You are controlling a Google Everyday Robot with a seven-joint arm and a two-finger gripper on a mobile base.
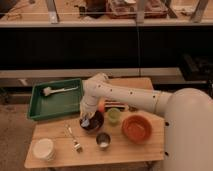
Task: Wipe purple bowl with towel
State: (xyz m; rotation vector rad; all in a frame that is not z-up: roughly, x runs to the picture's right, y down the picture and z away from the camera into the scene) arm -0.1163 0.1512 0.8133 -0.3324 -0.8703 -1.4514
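The purple bowl (pixel 94 123) sits on the wooden table, left of the middle. My gripper (pixel 86 119) reaches down into its left side from the white arm above. It is shut on the towel (pixel 85 122), a small pale grey-blue wad pressed against the inside of the bowl. The arm's wrist hides the back rim of the bowl.
An orange bowl (pixel 136 127) stands right of the purple one and a green cup (pixel 114 116) lies between them. A metal cup (pixel 103 140), a fork (pixel 75 138) and a white tub (pixel 43 148) lie along the front. A green tray (pixel 37 107) with a brush (pixel 52 90) sits at back left.
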